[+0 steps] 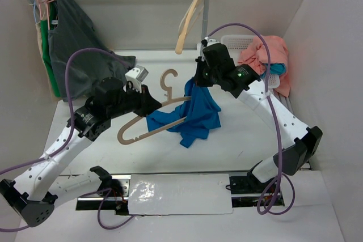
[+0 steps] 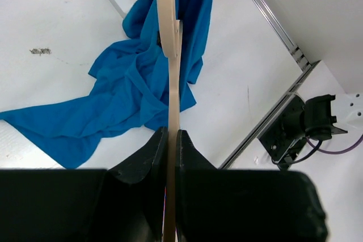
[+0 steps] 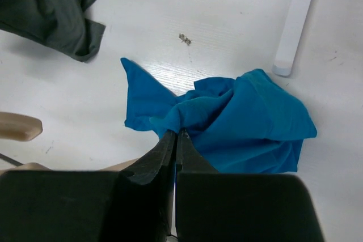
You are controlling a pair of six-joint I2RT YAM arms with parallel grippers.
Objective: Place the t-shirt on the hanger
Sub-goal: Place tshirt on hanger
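At centre: t-shirt (image 1: pixel 199 114) hangs soft, limp, light, bunched edge pinched in my right claw (image 3: pixel 176 139); hanger (image 2: pixel 172 77), rigid, sits clamped in my left claw (image 2: pixel 172 140); collar likely grips better.

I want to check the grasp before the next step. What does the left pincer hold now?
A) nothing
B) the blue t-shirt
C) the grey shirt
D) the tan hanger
D: in the left wrist view the left pincer is closed on the thin bar of the tan hanger; the blue t-shirt is not between its fingers.
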